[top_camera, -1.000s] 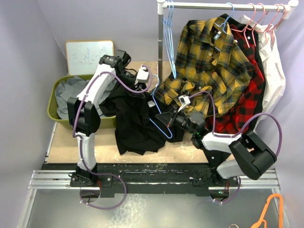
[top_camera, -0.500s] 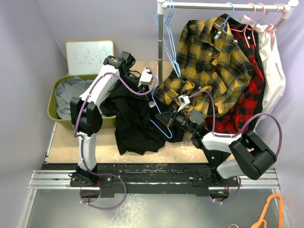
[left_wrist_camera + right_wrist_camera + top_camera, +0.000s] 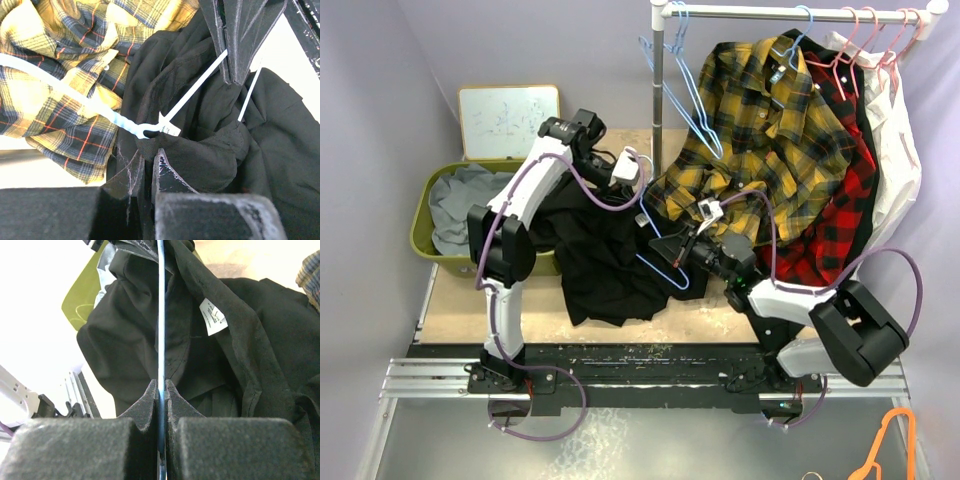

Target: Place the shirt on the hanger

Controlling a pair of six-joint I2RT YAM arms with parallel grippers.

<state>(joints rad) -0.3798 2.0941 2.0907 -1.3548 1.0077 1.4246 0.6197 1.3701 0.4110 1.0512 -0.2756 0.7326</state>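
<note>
Threading step: right gripper [image 3: 161,390] is clamped on the hanger [image 3: 161,315] wire. Left gripper [image 3: 148,167] is pinched shut on shirt [image 3: 605,265] fabric (probably near the collar), both just nearer than the rack post [image 3: 658,90]. Next, draw a shoulder over the hanger's end.

Left arm [image 3: 525,190] goes up from its base, bends at the elbow and reaches over the far side of the shirt [image 3: 610,260]. Its wrist is angled down, and the left gripper [image 3: 149,159] is pinched tight on a fold of the black fabric. Right arm [image 3: 780,295] lies low, stretched toward the shirt's right edge. The right gripper [image 3: 161,390] is clamped on the hanger [image 3: 161,315] wire, fingers pressed together.
</note>
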